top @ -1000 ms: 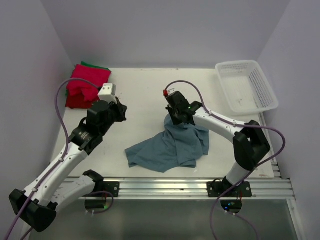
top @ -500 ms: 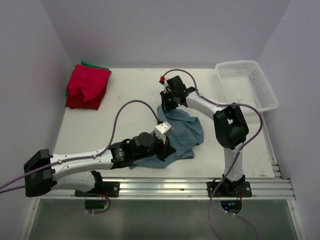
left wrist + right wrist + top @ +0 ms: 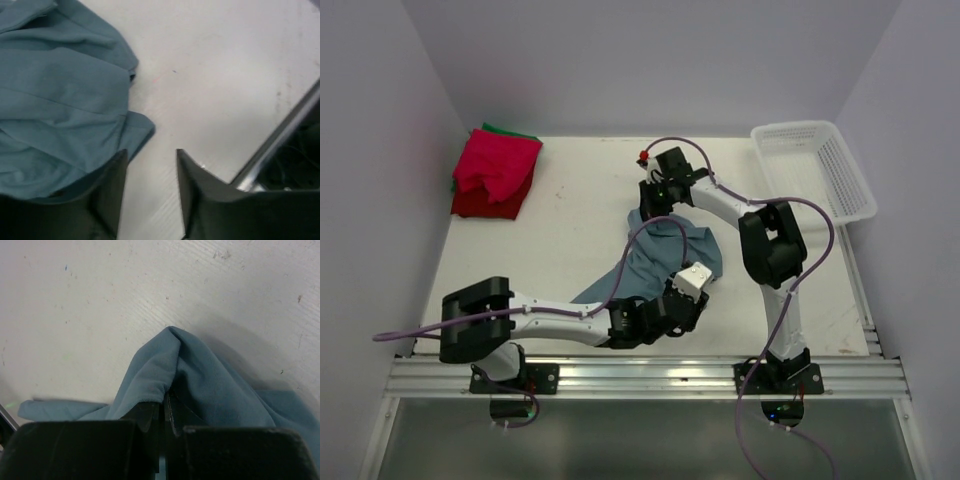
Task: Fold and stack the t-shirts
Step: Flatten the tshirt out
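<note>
The blue-grey shirt (image 3: 660,262) lies crumpled mid-table, pulled into a longer, narrower heap than half a second ago. Its far end is pinched in the closed right fingers (image 3: 658,200), which have moved farther back over the last second. The left fingers (image 3: 682,308) have swung further right along the near edge (a second ago they were by the red shirts (image 3: 495,175)) and have parted.

The left wrist view shows what the top view hides: the left fingers (image 3: 150,170) stand apart over bare table (image 3: 225,75), one at the shirt's (image 3: 60,100) edge, the rail (image 3: 280,140) just beside. The right wrist view shows the right fingers (image 3: 165,415) clamping a raised fold of the shirt (image 3: 200,385).

The red shirts sit on a green shirt (image 3: 505,128) at far left; the basket (image 3: 815,170) is far right.
</note>
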